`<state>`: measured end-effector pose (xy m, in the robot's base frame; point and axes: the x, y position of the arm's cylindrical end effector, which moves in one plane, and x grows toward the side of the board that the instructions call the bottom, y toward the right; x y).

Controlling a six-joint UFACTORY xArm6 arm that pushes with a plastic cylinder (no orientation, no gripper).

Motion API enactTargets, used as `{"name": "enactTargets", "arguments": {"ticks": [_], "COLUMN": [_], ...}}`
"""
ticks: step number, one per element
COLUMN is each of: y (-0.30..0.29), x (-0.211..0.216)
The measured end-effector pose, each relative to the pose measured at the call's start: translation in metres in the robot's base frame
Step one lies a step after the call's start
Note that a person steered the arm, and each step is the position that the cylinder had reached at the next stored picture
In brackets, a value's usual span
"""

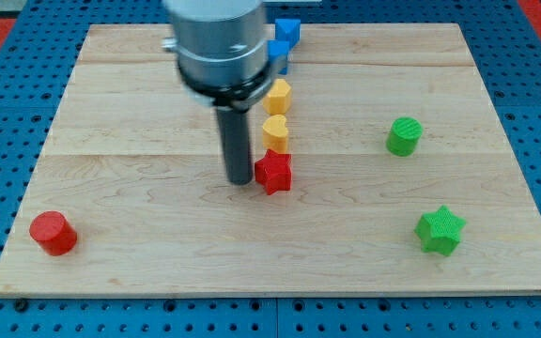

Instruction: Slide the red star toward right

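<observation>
My tip [240, 180] rested on the wooden desk [139, 253] just at the view's left of the red star [273, 173] — touching it or nearly so. The rod carried no hand, so nothing was clenched or released. The red star sat near the desk's middle, with a yellow heart-like block [275, 133] touching its top edge and a yellow hexagonal block [278, 96] above that. Two blue blocks [287, 32] lay at the view's top, partly hidden. A green cylinder [405, 136] and green star [440, 230] stood at the right — a red cylinder [53, 233] at bottom left. No readable writing showed.
</observation>
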<state>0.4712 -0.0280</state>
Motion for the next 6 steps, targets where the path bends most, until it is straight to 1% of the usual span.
{"name": "enactTargets", "arguments": {"ticks": [1,2,3,4,5,6], "y": [0.029,0.092,0.064,0.093,0.142,0.163], "x": [-0.011,0.001,0.008,0.028,0.006,0.015]}}
